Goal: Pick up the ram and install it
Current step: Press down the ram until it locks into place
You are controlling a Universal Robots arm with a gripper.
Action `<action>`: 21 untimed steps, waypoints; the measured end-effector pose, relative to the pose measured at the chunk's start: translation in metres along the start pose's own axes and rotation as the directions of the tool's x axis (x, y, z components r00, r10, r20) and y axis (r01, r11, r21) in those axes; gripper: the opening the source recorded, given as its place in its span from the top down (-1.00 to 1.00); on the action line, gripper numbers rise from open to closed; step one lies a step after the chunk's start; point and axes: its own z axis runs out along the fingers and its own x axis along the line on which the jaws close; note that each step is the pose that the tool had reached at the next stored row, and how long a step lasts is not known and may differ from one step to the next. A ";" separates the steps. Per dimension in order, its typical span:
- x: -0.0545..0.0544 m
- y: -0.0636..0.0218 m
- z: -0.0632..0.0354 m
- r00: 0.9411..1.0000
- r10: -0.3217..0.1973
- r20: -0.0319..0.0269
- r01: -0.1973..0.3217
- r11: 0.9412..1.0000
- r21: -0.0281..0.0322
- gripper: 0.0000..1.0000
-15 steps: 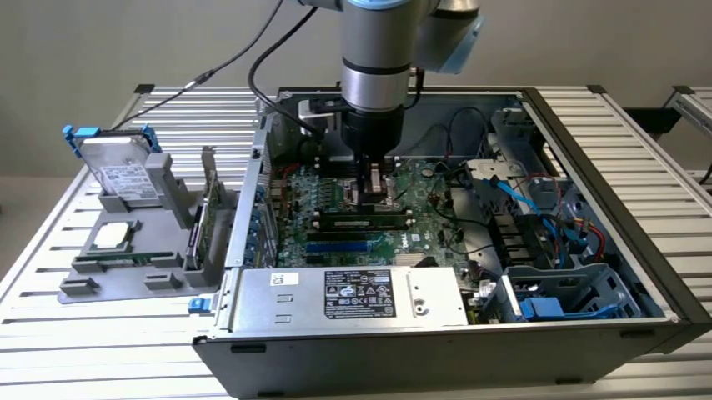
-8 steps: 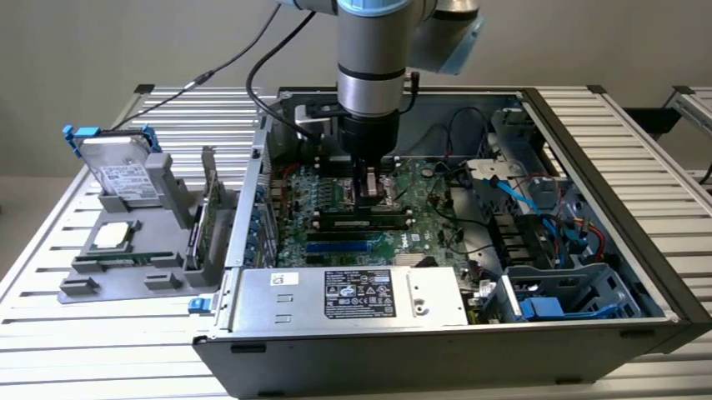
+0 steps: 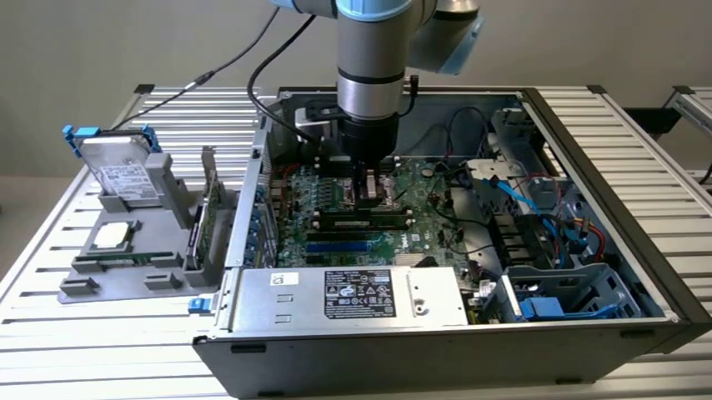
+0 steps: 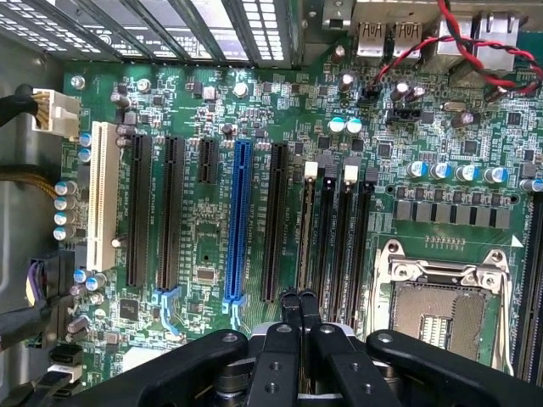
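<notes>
On the exterior view's left, a grey holder (image 3: 122, 279) stands on the slatted table (image 3: 67, 350). It carries a hard drive (image 3: 120, 173) that stands upright, a small square silver processor (image 3: 115, 236) that lies flat, and a green expansion card (image 3: 206, 218) on its edge, at the side near the computer case (image 3: 445, 354). The case is open and the green motherboard (image 3: 333, 187) lies inside it, behind the silver power supply (image 3: 345, 296).

The arm comes down from above over the middle of the board. The gripper (image 3: 371, 196) (image 4: 298, 298) has its two black fingers pressed together, and nothing is between them. The tips are just over the group of long black slots beside the processor socket (image 4: 441, 305). The ram (image 3: 358, 222) (image 4: 305, 229) seems to sit in one of these slots, directly under the fingertips; whether they touch it, I cannot tell.

On the exterior view's right, blue and red cables (image 3: 556, 225) lie by a drive cage (image 3: 562, 300).
</notes>
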 end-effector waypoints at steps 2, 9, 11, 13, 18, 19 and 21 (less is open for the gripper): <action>-0.001 0.0001 0.0018 1.000 0.000 -0.003 0.000 1.000 -0.001 0.80; -0.002 -0.0001 0.0014 1.000 0.000 -0.002 0.000 1.000 0.000 0.80; -0.001 -0.0001 -0.0030 1.000 0.000 -0.003 0.000 1.000 0.000 0.80; 0.000 -0.0003 -0.0093 1.000 0.000 -0.003 0.000 1.000 0.000 0.80; 0.003 -0.0050 -0.0203 1.000 0.000 -0.004 0.000 1.000 -0.001 0.80; 0.004 -0.0063 -0.0214 1.000 0.000 -0.004 0.000 1.000 -0.001 0.80; 0.005 -0.0084 -0.0229 1.000 -0.001 -0.004 0.001 1.000 -0.001 0.80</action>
